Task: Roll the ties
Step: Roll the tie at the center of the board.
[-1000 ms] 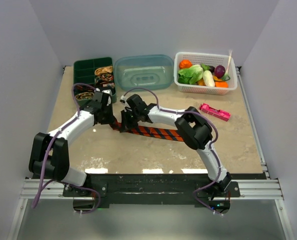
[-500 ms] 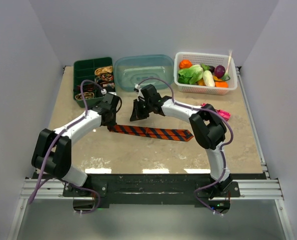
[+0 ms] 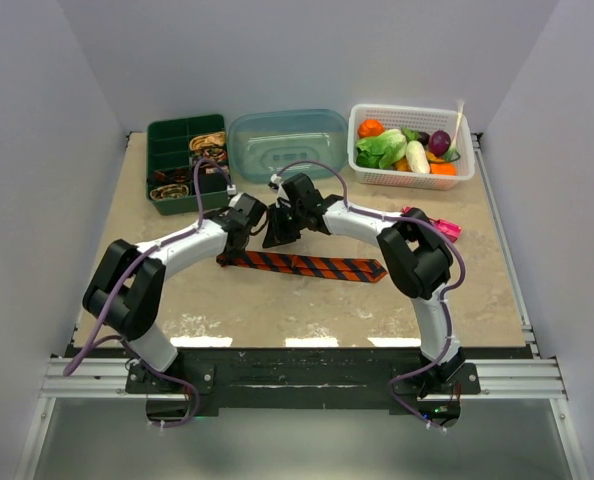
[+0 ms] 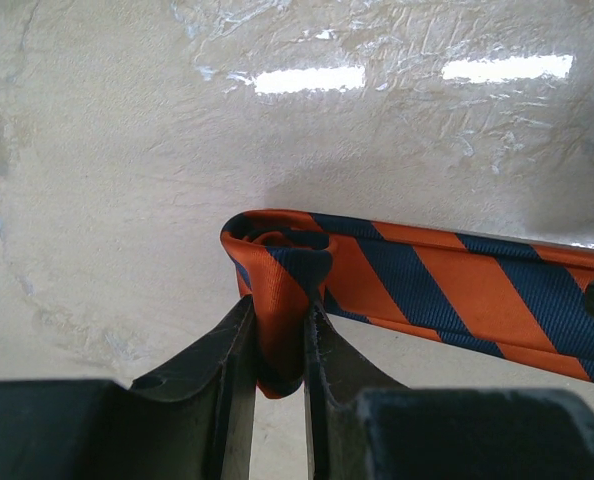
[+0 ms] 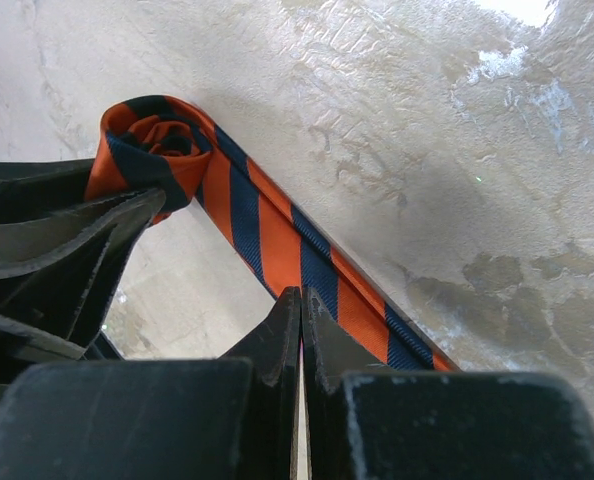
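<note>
The upper frame is blocked by a green box (image 3: 182, 121), a blue tub (image 3: 287, 150) and a basket (image 3: 412, 178); open tabletop (image 3: 277, 300) is left below the orange tie (image 3: 307, 265).

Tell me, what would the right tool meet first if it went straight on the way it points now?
Most likely the striped tie: its flat strip crosses just ahead of the shut tips of the right tool. The table lies right under it. Depth is hard to judge.
</note>
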Motion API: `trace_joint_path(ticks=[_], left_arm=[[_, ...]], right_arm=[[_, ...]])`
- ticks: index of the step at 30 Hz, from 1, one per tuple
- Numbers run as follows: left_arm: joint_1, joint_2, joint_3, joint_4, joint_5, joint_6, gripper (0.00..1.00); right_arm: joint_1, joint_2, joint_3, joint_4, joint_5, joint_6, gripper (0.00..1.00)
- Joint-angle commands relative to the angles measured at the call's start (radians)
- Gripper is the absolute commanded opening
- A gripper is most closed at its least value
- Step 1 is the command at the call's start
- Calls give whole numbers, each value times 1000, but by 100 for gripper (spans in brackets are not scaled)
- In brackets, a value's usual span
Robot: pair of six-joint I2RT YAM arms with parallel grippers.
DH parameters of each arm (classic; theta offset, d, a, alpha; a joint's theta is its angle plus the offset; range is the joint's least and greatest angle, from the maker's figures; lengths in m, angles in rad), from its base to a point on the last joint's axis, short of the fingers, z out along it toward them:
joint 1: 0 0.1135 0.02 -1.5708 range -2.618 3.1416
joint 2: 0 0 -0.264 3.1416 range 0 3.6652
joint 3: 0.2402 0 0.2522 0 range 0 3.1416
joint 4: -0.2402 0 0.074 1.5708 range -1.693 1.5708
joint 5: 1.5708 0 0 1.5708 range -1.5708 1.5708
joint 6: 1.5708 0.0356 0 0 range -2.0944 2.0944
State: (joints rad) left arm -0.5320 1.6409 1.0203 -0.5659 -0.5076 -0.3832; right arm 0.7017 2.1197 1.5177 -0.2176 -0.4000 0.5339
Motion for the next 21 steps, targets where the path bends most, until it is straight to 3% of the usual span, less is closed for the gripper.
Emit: trace_joint_path(ticks=[1,9,11,14,21], left_arm=[[-14,33,32,4,-25,-34,0],[-26,43,29,32,69,-31,2],[-29,45,26,41,96,-32,8],[-29,43,21,49,125,-34,27],[-29,20,-2,81,185,-40,50]], right_arm=[[1,-43,-5,6,13,-15,0],[1,-32,-4,6,6,-17,0],[1,-30,-2,7,4,-14,0],[1,-30,-4,7,4,-14,0],[-1,-24,-1,11,1,-12,0]])
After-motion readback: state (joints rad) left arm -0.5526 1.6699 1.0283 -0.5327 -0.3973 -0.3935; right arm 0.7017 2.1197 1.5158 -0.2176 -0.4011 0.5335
